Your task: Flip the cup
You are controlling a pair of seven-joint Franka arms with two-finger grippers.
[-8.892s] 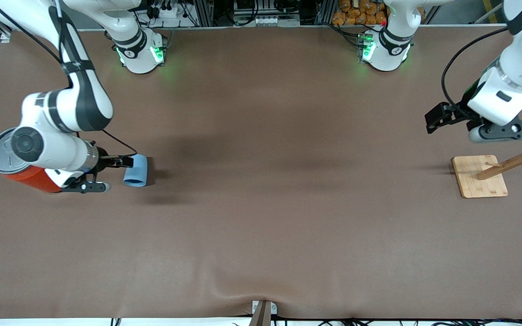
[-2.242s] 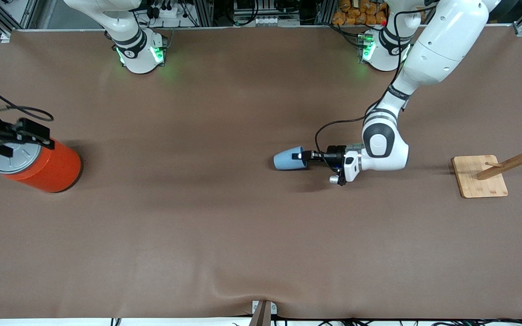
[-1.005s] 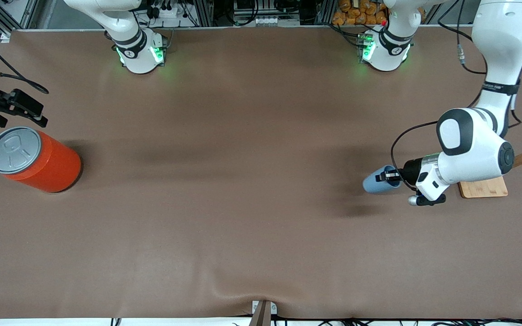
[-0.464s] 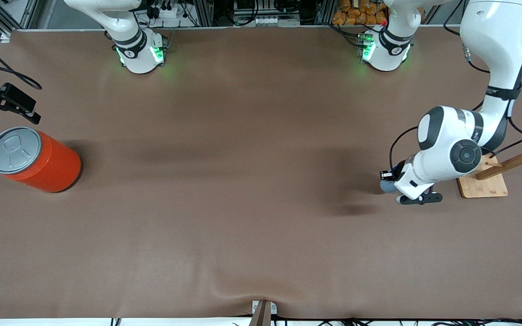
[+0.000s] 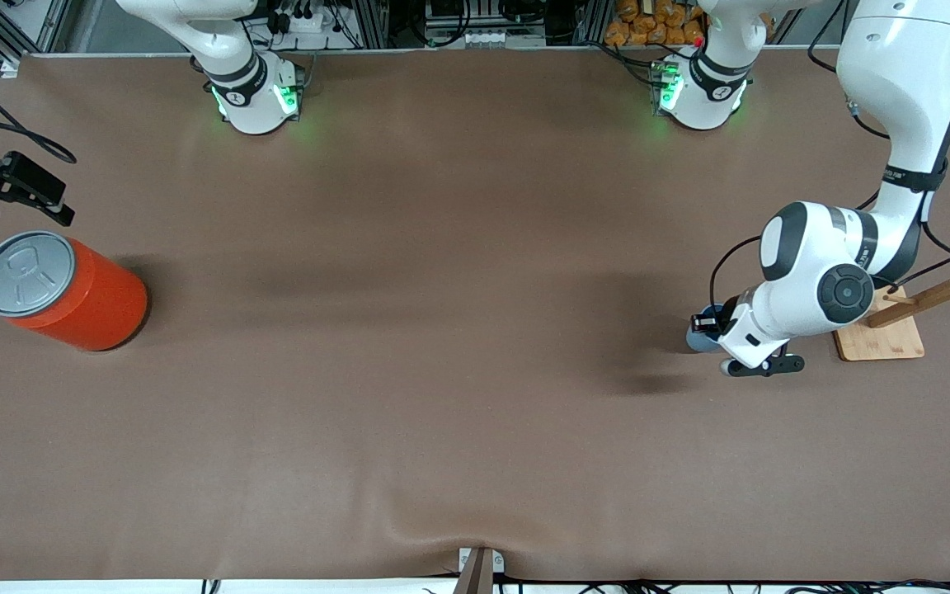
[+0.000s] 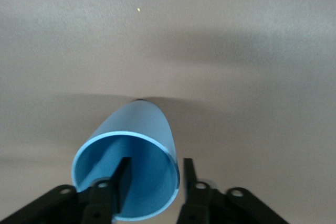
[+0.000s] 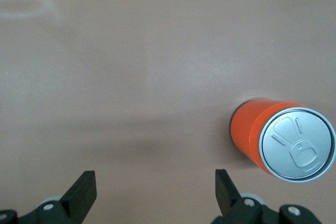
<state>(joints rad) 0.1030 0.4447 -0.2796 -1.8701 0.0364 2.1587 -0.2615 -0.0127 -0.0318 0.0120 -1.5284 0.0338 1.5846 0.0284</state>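
Note:
The light-blue cup point(image 5: 696, 332) stands on the table beside the wooden rack's base, mouth up, mostly hidden under the left wrist. In the left wrist view the cup point(image 6: 144, 127) shows its darker blue inside. My left gripper point(image 5: 707, 322) point(image 6: 155, 170) is open and straddles the rim: one finger is inside the cup, the other just outside the wall, with a gap to the inner finger. My right gripper point(image 5: 23, 206) point(image 7: 156, 187) is open and empty, waiting in the air by the orange can at the right arm's end of the table.
A large orange can point(image 5: 87, 301) with a grey pull-tab lid stands at the right arm's end; it also shows in the right wrist view point(image 7: 252, 129). A wooden peg rack on a square base point(image 5: 871, 334) stands at the left arm's end, right beside the left wrist.
The left arm carried the cup from the table's middle to beside the rack, turned it from lying sideways to mouth up and set it down. The right arm withdrew from the can.

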